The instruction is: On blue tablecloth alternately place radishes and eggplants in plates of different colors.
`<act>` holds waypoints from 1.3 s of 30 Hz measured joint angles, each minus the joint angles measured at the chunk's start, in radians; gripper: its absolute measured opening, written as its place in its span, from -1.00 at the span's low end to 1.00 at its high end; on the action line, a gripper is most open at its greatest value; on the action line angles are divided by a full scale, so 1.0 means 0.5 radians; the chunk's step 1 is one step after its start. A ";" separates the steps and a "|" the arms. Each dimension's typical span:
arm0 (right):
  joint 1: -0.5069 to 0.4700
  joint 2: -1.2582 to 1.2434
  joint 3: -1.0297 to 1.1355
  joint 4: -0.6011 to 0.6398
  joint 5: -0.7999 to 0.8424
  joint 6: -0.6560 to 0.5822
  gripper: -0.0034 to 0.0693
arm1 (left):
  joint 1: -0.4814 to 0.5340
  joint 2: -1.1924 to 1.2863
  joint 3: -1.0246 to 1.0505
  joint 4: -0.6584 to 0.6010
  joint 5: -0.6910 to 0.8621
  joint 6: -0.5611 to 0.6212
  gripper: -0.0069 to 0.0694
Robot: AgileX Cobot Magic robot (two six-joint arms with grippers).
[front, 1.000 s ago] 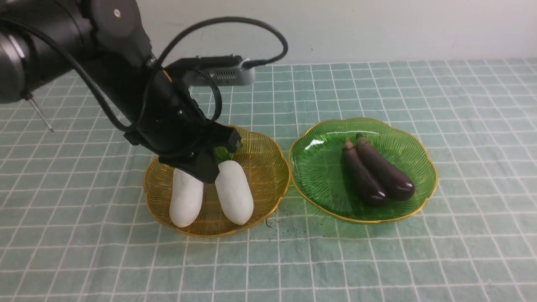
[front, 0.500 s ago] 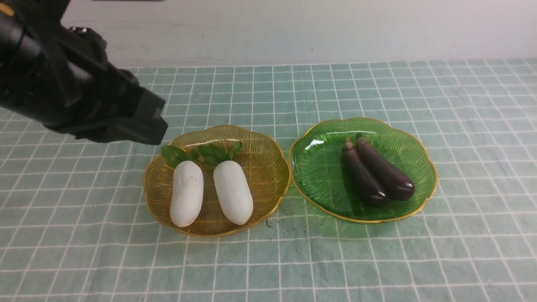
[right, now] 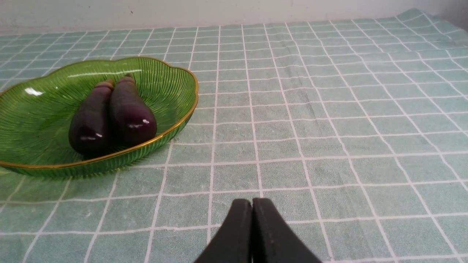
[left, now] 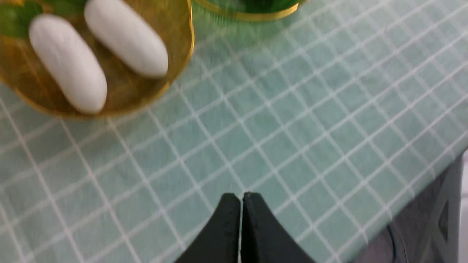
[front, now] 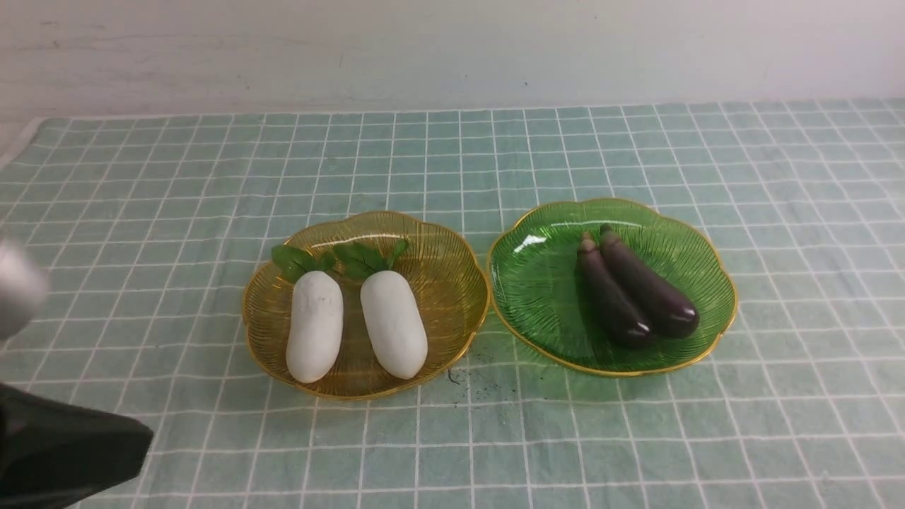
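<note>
Here we start at our far left, where a dark, blurred piece of the left arm (front: pixel 63 452) fills the near corner of the front view. Its wrist camera shows the left gripper (left: pixel 241 199) clenched tip to tip on nothing, above bare cloth and well apart from the plates.

Next we come to the amber plate (front: pixel 452 261), sitting on the blue tablecloth (front: pixel 495 155). In it lie the two radishes, side by side and not touching: the left radish (front: pixel 314 325) and the right radish (front: pixel 393 322), both with green leaves (front: pixel 357 258) at the far end, blunt ends toward us.

Just beside it, rims nearly meeting, is the green plate (front: pixel 537 283). It holds the two eggplants pressed against each other, the left eggplant (front: pixel 609 300) and the right eggplant (front: pixel 647 286), stem caps away from us.

Furthest right, we see the right gripper (right: pixel 252 204) only in its own wrist view: jaws pressed together and empty, hovering low over the cloth, well apart from the green plate.
</note>
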 joint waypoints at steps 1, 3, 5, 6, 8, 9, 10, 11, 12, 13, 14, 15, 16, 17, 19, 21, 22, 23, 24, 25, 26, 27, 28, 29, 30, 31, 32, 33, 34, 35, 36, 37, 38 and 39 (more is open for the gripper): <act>0.000 0.000 0.000 0.000 0.000 0.000 -0.95 | 0.000 -0.129 0.076 -0.034 -0.146 0.021 -0.84; 0.000 0.000 0.000 0.000 0.000 0.000 -0.95 | -0.002 -0.366 0.280 -0.082 -0.528 0.032 -0.84; 0.000 0.000 0.000 0.000 0.000 0.000 -0.95 | -0.002 -0.533 0.469 -0.119 -0.844 0.034 -0.84; 0.000 0.000 0.000 0.000 0.000 0.000 -0.95 | -0.002 -0.603 0.533 -0.137 -0.999 0.034 -0.84; 0.000 0.000 0.000 0.000 0.000 0.000 -0.95 | -0.002 -0.727 0.684 -0.195 -1.292 0.034 -0.84; 0.000 0.000 0.000 0.000 0.000 0.000 -0.95 | -0.002 -0.763 0.742 -0.207 -1.378 0.034 -0.84; 0.000 0.000 0.000 0.000 0.000 0.000 -0.95 | -0.002 -0.793 0.773 -0.216 -1.450 0.034 -0.84; 0.000 0.000 0.000 0.000 0.000 0.000 -0.95 | -0.002 -0.825 0.818 -0.225 -1.522 0.034 -0.84; 0.000 0.000 0.000 0.000 0.000 0.000 -0.95 | -0.002 -0.841 0.850 -0.231 -1.565 0.034 -0.84; 0.000 0.000 0.000 0.000 0.000 0.000 -0.95 | -0.002 -0.858 0.873 -0.237 -1.590 0.034 -0.84; 0.000 0.000 0.000 0.000 0.000 0.000 -0.95 | -0.002 -0.869 0.893 -0.239 -1.608 0.034 -0.84; 0.000 0.000 0.000 0.000 0.000 0.000 -0.95 | -0.002 -0.881 0.928 -0.243 -1.615 0.034 -0.84; 0.000 0.000 0.000 0.000 0.000 0.000 -0.95 | -0.002 -0.884 0.933 -0.243 -1.615 0.034 -0.84; 0.000 0.000 0.000 0.000 0.000 0.000 -0.95 | -0.002 -0.887 0.956 -0.246 -1.612 0.034 -0.84; 0.000 0.000 0.000 0.000 0.000 0.000 -0.95 | -0.002 -0.887 0.991 -0.246 -1.586 0.034 -0.84; 0.000 0.000 0.000 0.000 0.000 0.000 -0.95 | -0.002 -0.887 1.002 -0.246 -1.544 0.035 -0.84; 0.000 0.000 0.000 0.000 0.000 0.000 -0.95 | -0.002 -0.887 1.004 -0.246 -1.532 0.035 -0.84; 0.000 0.000 0.000 0.000 0.000 0.000 -0.95 | -0.002 -0.887 1.011 -0.246 -1.515 0.035 -0.84; 0.000 0.000 0.000 0.000 0.000 0.000 -0.95 | -0.002 -0.887 1.011 -0.246 -1.512 0.035 -0.84; 0.000 0.000 0.000 0.000 0.000 0.000 -0.95 | -0.002 -0.887 1.013 -0.246 -1.494 0.035 -0.84; 0.000 0.000 0.000 0.000 0.000 0.000 -0.95 | -0.002 -0.887 1.013 -0.246 -1.489 0.035 -0.84; 0.000 0.000 0.000 0.000 0.000 0.000 -0.95 | -0.002 -0.887 1.013 -0.246 -1.489 0.035 -0.84; 0.000 0.000 0.000 0.000 0.000 0.000 -0.95 | -0.002 -0.887 1.013 -0.246 -1.489 0.035 -0.84; 0.000 0.000 0.000 0.000 0.000 0.000 -0.95 | -0.002 -0.887 1.013 -0.246 -1.489 0.035 -0.84; 0.000 0.000 0.000 0.000 0.000 0.000 -0.95 | -0.002 -0.887 1.024 -0.243 -1.489 0.035 -0.84; 0.000 0.000 0.000 0.000 0.000 0.000 -0.95 | -0.002 -0.888 1.048 -0.233 -1.492 0.035 -0.84; 0.000 0.000 0.000 0.000 0.000 0.000 -0.95 | -0.002 -0.891 1.064 -0.213 -1.492 0.035 -0.84; 0.000 0.000 0.000 -0.001 0.000 0.000 -0.95 | -0.002 -0.901 1.099 -0.180 -1.493 0.035 -0.84; 0.000 0.000 0.000 -0.001 0.000 0.000 -0.95 | -0.002 -0.925 1.143 -0.124 -1.493 0.035 -0.84; 0.000 0.000 0.000 -0.001 0.000 0.000 -0.95 | 0.000 -0.962 1.183 -0.061 -1.491 0.035 -0.84; 0.000 0.000 0.000 -0.001 0.000 0.000 -0.95 | 0.016 -1.011 1.236 -0.001 -1.490 0.029 -0.84; 0.000 0.000 0.000 -0.001 0.000 0.000 -0.95 | 0.053 -1.068 1.306 0.056 -1.490 0.000 -0.84; 0.000 0.000 0.000 -0.001 0.000 0.000 -0.95 | 0.100 -1.128 1.363 0.113 -1.488 -0.039 -0.84; 0.000 0.000 0.000 -0.001 0.000 0.000 -0.95 | 0.147 -1.187 1.408 0.166 -1.488 -0.075 -0.84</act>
